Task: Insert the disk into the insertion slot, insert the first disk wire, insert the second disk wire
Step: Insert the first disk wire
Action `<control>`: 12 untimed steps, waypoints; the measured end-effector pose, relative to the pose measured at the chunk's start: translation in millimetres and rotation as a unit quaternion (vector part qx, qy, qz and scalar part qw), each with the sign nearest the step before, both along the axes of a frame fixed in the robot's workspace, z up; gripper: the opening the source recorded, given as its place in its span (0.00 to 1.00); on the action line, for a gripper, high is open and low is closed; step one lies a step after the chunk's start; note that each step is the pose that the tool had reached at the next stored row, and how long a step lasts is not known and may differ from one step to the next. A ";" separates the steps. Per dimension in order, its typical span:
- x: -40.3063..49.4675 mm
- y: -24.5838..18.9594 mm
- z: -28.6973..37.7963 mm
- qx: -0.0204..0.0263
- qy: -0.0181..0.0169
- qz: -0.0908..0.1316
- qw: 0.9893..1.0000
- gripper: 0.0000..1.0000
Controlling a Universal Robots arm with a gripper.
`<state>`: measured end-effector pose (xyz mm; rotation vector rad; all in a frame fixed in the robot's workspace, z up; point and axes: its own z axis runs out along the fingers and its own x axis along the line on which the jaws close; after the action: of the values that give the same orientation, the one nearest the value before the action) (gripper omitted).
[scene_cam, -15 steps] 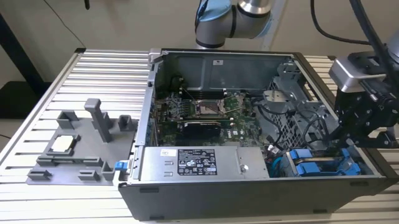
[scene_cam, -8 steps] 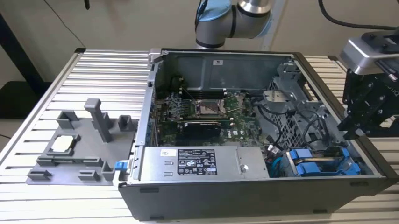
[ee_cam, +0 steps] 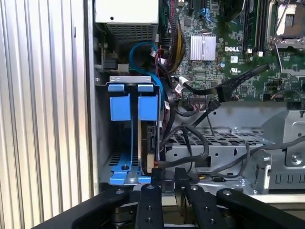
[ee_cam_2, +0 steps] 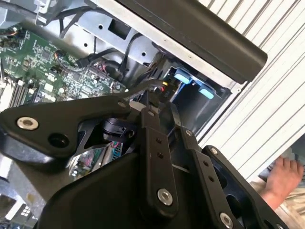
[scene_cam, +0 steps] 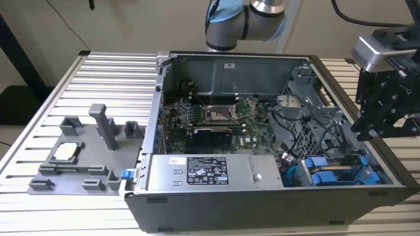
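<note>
The grey robot arm stands at the far side of the ribbed silver metal desk, behind the big open grey computer case. Its black gripper hangs on the exterior view's right. It is up above the right wall of the case and points down. In the first wrist view the two black fingers are close together. The gripper is apart from the disk, higher up and to its right.

The insertion slot is a narrow bay of grey sheet metal in the near right corner of the case. The disk, a flat drive in a bright blue plastic bracket, stands inside that slot on its thin edge. A second bright blue bracket stands just beside it in the same cage. A black wire runs up to the end of the disk, but I cannot tell if it is plugged in.

A green circuit board lies in the middle of the case. A grey power box with a black-and-white sticker sits along the near wall, left of the cage. A bunch of black cables lies between the board and the cage.

On the desk, left of the case, is a grey plastic tray with upright pieces. In the second wrist view a person's hand shows past the edge of the desk.
</note>
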<state>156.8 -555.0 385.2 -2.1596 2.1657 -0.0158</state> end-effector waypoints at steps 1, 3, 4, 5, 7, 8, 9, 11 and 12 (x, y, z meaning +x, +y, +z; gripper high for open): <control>-0.2 3.6 0.0 0.000 0.000 0.000 1.000 0.27; -0.7 11.1 -0.2 0.000 0.000 0.000 1.000 0.27; -0.8 15.0 -0.2 0.000 0.000 0.000 1.000 0.27; -0.9 19.0 -0.4 0.000 0.000 0.000 1.000 0.27; -1.1 26.4 -0.5 0.000 0.000 0.000 1.000 0.27; -1.1 30.1 -0.6 0.000 0.000 0.000 1.000 0.27; -1.1 33.5 -0.5 0.000 0.000 0.000 1.000 0.27; -2.2 37.1 -0.6 0.000 0.000 0.000 1.000 0.27; -3.1 37.1 -0.5 0.001 0.000 0.000 1.000 0.27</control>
<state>153.7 -517.9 384.7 -2.1580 2.1644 -0.0128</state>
